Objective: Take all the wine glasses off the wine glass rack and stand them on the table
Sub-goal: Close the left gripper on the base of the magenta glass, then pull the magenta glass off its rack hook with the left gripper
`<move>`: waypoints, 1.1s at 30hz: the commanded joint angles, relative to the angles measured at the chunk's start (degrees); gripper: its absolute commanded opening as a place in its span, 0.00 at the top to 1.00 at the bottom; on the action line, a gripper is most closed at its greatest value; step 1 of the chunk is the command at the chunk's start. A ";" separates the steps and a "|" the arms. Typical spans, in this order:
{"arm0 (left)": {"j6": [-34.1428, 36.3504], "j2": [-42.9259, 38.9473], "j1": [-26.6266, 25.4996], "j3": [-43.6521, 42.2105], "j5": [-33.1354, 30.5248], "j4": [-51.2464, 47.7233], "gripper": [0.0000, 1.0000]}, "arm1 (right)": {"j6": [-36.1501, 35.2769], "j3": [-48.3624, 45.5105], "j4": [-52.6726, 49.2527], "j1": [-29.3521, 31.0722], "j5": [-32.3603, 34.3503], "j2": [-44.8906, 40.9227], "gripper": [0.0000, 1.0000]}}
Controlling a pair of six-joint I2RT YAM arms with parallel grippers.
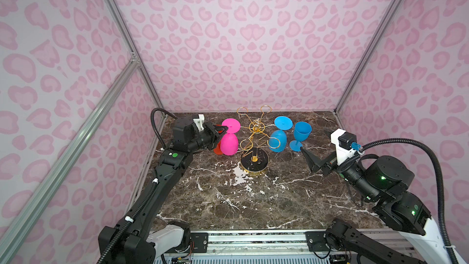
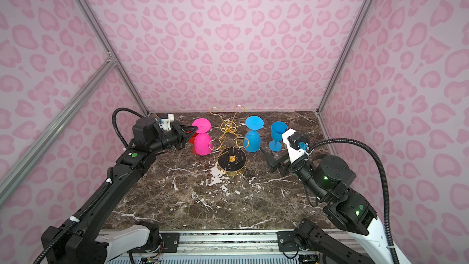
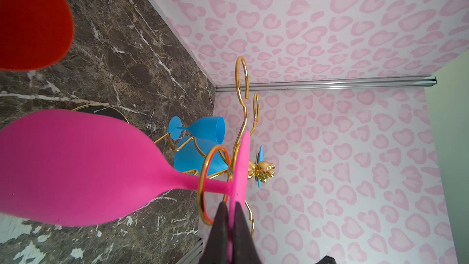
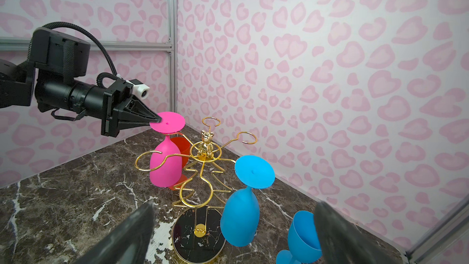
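On marble, left pincer nips pink glass, half-hiding red glass; right pincer gapes.

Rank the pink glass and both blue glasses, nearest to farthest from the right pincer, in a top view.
1. Upright blue plastic wine glass, standing beside the right pincer.
2. Upside-down blue plastic wine glass, hanging, middle-right.
3. Upside-down pink plastic wine glass, hanging, far left.

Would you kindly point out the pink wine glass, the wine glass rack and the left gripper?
pink wine glass [image 1: 229, 145]: in a top view, on its inverted bowl.
wine glass rack [image 1: 262, 161]: in a top view, on its black base.
left gripper [image 4: 157, 119]: right wrist view, fingertips shut on the glass's foot.
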 commanded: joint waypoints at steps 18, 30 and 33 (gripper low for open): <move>-0.60 2.95 -2.22 3.55 -0.50 3.34 0.97 | 0.52 -0.40 1.29 -0.03 -0.43 -0.36 0.00; 0.12 4.88 -3.13 5.52 -0.52 2.65 0.97 | 0.43 -0.57 1.25 -0.03 -0.17 -0.62 0.00; 0.25 5.38 -3.15 5.86 -0.50 2.55 0.97 | 0.43 -0.70 1.31 -0.05 -0.18 -0.71 0.00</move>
